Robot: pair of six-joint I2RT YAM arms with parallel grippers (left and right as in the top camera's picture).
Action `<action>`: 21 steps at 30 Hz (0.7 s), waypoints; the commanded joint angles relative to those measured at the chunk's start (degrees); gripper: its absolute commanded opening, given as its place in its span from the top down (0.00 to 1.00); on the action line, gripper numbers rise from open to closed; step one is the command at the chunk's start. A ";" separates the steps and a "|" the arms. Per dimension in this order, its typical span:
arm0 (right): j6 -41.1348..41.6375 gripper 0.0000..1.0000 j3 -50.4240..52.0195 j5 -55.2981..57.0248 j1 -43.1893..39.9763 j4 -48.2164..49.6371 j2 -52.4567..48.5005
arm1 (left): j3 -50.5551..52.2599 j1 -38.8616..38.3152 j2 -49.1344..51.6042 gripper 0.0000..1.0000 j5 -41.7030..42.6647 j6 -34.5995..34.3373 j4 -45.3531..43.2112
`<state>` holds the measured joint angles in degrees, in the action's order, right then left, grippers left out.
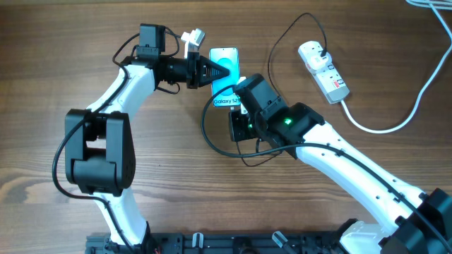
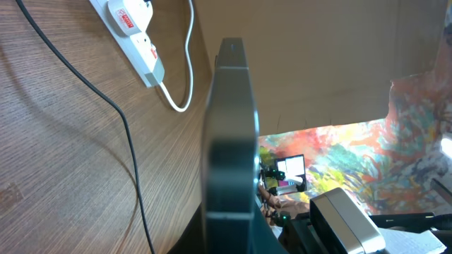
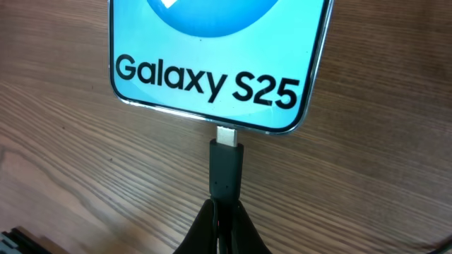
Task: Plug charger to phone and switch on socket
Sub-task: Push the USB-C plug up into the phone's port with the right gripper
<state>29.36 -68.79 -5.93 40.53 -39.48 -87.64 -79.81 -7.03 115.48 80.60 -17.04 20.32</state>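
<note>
Two arms: both reach to the middle of the brown wood-grain worktop.
Phone: small rectangular cyan-screened phone, screen up, between the two hands. Its black lettering reads "Galaxy S25" and lies at the right arm's end.
Left hand: the left hand is clenched on the phone's side edge. Its wrist view shows the phone edge-on.
Right hand: the right hand pinches the small black plug of the long thin black charger cable.
Plug tip: the silver tip meets the phone's bottom edge, with some metal showing.
Socket: white oblong power-strip socket, well apart on the right arm's side, with a thick white cord.
</note>
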 commanded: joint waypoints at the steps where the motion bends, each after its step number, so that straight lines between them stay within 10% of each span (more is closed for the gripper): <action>1: 0.59 0.96 -0.57 -1.66 0.13 1.20 0.87 | -0.55 0.15 -1.60 0.96 1.18 -0.33 -0.24; 21: 1.27 0.96 -0.46 -3.98 0.13 1.33 0.85 | -0.55 0.15 -1.60 0.96 5.31 -0.33 -1.75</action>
<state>29.95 -68.79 -8.97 40.53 -38.28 -87.64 -79.81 -7.03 115.48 82.17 -17.10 19.11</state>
